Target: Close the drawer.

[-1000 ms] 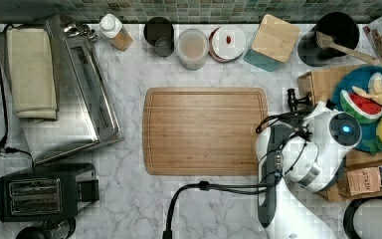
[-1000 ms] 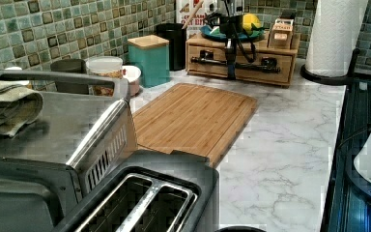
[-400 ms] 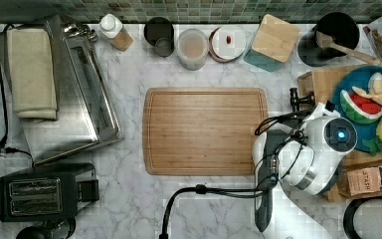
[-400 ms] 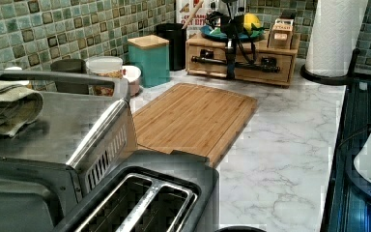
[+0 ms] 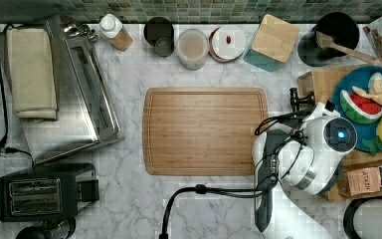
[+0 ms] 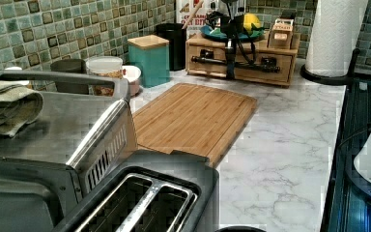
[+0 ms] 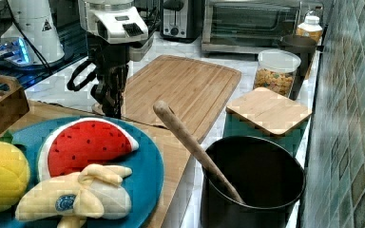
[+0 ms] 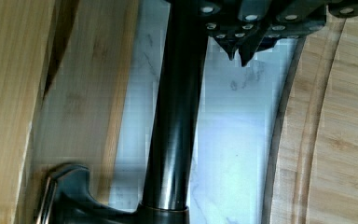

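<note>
The drawer is the bamboo front of the wooden box at the far end of the counter in the left view. Its long black bar handle runs across it. It looks pushed nearly flush, with a thin dark gap at its edge in the wrist view. My gripper hangs straight down in front of the handle, on the cutting-board side. Its fingertips are together, and the gripper is shut beside the bar, not around it. The right view has the gripper at the box's edge.
A bamboo cutting board lies just in front of the drawer. A blue plate of toy fruit sits on the box. A teal canister, a black pot with a spoon, jars, a toaster oven and a toaster line the counter.
The arm's wrist has barely moved. The drawer and handle have barely moved.
</note>
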